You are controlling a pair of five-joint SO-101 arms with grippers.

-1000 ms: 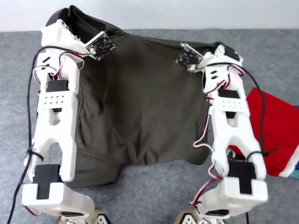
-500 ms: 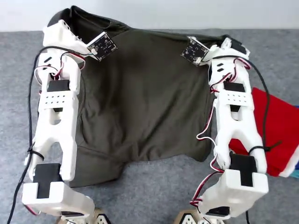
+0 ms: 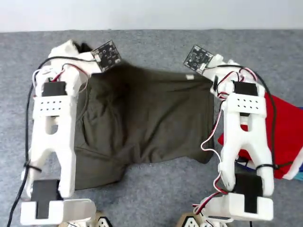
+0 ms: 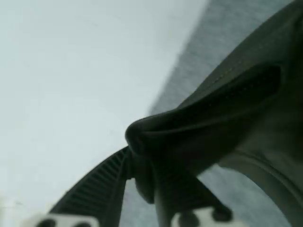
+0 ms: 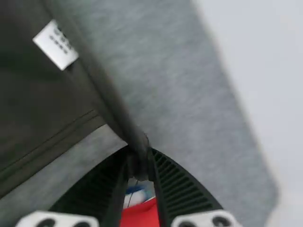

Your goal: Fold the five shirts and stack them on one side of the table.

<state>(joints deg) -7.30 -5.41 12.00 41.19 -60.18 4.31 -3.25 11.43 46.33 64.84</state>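
A dark olive shirt [image 3: 144, 118] lies spread on the grey table between my two arms, its far edge held up off the table. My left gripper [image 4: 142, 177] is shut on a bunched corner of the olive shirt [image 4: 199, 123] at the far left. My right gripper [image 5: 138, 163] is shut on the hem of the olive shirt [image 5: 57, 94] at the far right, near a white label [image 5: 56, 45]. From above, the left gripper [image 3: 78, 49] and right gripper [image 3: 215, 66] sit at the shirt's two far corners.
A red shirt [image 3: 284, 132] lies at the right edge of the table, partly under the right arm, with a bit of blue cloth [image 3: 297, 176] beside it. Bare grey table [image 3: 156, 194] shows in front of the olive shirt. A pale wall runs along the far side.
Both grippers have pulled the olive shirt's far edge toward me and lowered it. The cloth that hung up against the far wall is still held up off the table.
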